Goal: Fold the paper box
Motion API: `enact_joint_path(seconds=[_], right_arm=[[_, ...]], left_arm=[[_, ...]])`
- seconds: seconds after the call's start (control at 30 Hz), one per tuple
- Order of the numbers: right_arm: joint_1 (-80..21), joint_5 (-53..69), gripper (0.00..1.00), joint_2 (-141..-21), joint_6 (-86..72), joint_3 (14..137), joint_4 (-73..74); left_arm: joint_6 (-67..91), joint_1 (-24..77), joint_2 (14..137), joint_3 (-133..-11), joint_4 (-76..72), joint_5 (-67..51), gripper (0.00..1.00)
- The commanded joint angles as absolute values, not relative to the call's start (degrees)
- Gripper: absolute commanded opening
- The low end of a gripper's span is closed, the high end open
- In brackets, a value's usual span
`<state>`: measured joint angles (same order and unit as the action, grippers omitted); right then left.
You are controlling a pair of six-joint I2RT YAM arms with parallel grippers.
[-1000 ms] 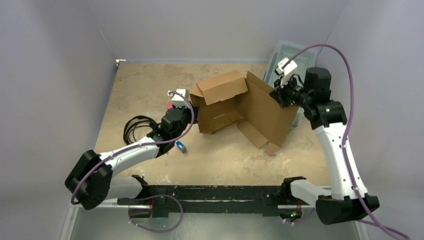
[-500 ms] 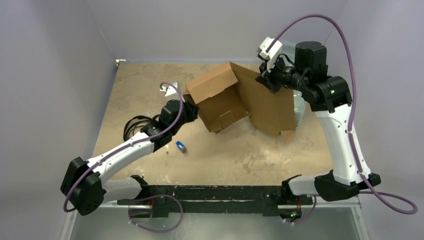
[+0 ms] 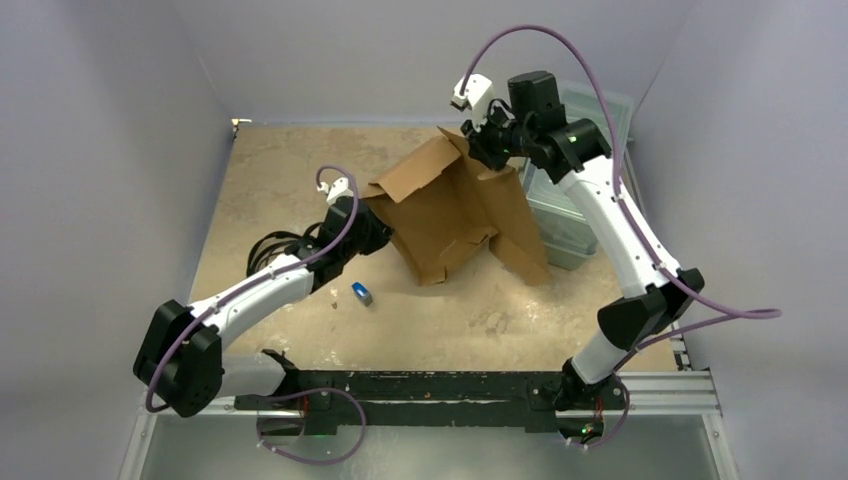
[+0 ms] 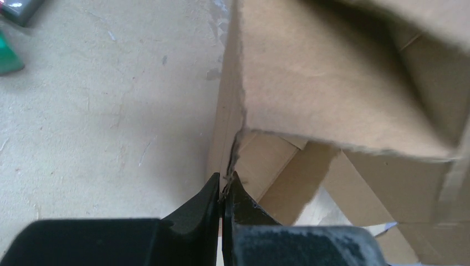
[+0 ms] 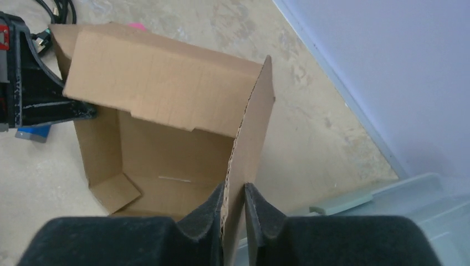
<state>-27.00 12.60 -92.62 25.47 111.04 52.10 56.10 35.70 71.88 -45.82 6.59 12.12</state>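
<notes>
The paper box [image 3: 450,210] is brown corrugated cardboard, half formed and tilted on the table, its open inside facing the right wrist camera [image 5: 155,83]. My left gripper [image 3: 385,232] is shut on the box's torn left edge, the cardboard [image 4: 321,83] pinched thin between the fingertips [image 4: 224,185]. My right gripper [image 3: 478,148] is high at the back, straddling the top edge of the upright side panel. Its jaws [image 5: 234,194] stand slightly apart, one finger against the panel and a thin gap at the other.
A clear plastic lidded bin [image 3: 560,215] stands right behind the box, and it also shows just under my right fingers [image 5: 388,210]. A small blue object [image 3: 361,293] and a coil of black cable [image 3: 270,250] lie left of the box. Walls close in on three sides.
My right arm swung left and toward the back, carrying the large side panel up and over. The box tipped and shifted left. The right jaws loosened slightly; the left grip held.
</notes>
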Motion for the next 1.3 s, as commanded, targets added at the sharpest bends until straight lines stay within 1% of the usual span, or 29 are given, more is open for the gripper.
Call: enact_joint_path(seconds=[0.0,0.1,0.23,0.33,0.47,0.7,0.9,1.07,1.27], right_arm=[[-27.6,12.6,0.25,-93.7,23.4,110.9,50.5],[-27.6,11.1,0.43,-94.7,23.3,109.6,49.4],[-27.6,8.0,0.66,-92.9,23.6,104.4,46.1],[-27.6,7.3,0.78,-89.7,23.2,100.4,43.7],[-27.4,12.1,0.9,-86.4,22.6,99.3,43.2],[-25.9,19.5,0.97,-83.0,20.8,103.2,44.3],[-23.7,24.9,0.99,-82.6,19.7,105.2,45.2],[-22.9,28.0,0.99,-86.4,18.1,110.2,45.6],[-22.9,28.3,0.99,-91.5,15.7,116.9,44.8]], left_arm=[[58.6,31.5,74.7,-45.2,0.9,4.9,0.0],[57.5,29.4,76.0,-44.4,-0.6,4.0,0.0],[56.3,27.9,77.1,-42.7,-3.0,3.0,0.0],[55.6,27.5,78.8,-42.3,-4.6,1.8,0.0],[54.1,27.5,81.3,-43.3,-6.4,0.3,0.0],[49.9,27.5,82.1,-45.3,-7.1,-2.9,0.0],[47.5,27.5,80.5,-44.1,-7.8,-3.8,0.0],[44.3,27.6,79.1,-42.6,-8.5,-3.9,0.0],[43.4,27.6,77.0,-40.5,-8.8,-3.5,0.0]])
